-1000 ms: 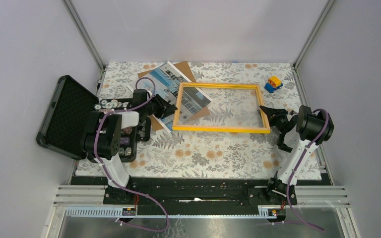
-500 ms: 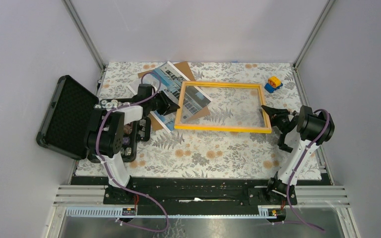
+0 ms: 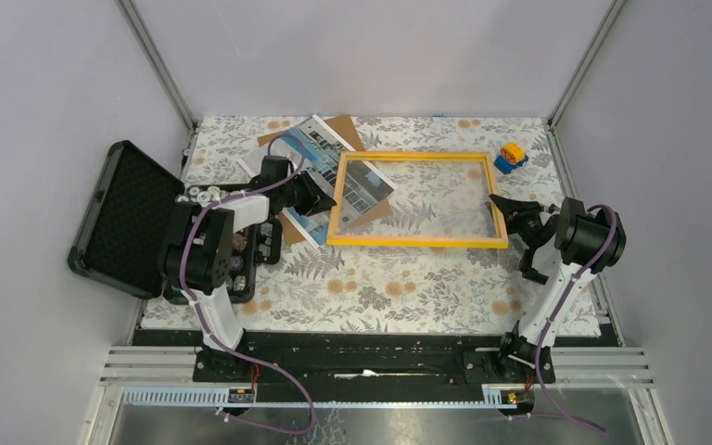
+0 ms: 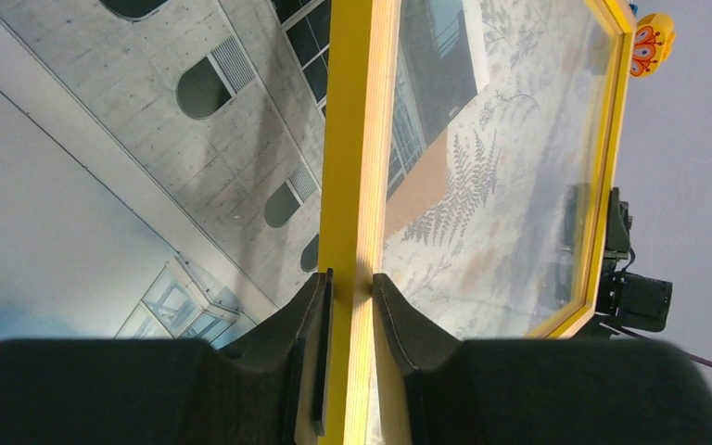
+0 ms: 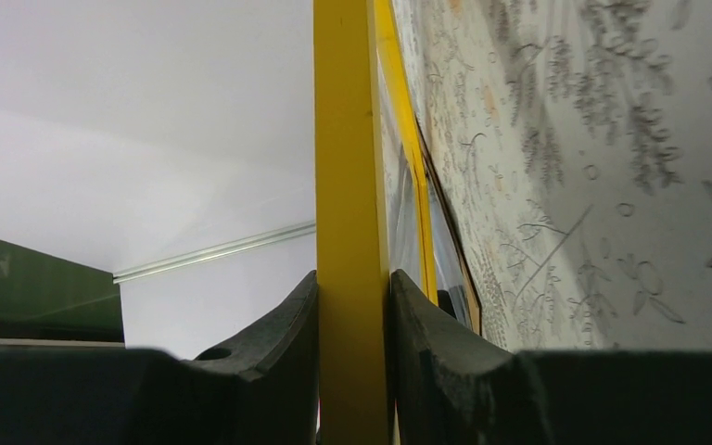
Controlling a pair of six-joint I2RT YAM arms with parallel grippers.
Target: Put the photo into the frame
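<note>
The left gripper (image 3: 326, 197) and right gripper (image 3: 499, 206) pinch opposite short rails of the frame (image 3: 417, 241), likely to carry it level, while the photo (image 3: 311, 153) lies partly beneath its left end.

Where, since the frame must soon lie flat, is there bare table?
Free: the wide strip of table between the frame and the table's near edge; a narrower strip beyond the frame, between board and toy. Crowded: the far-left corner, with photo, board and case.
</note>
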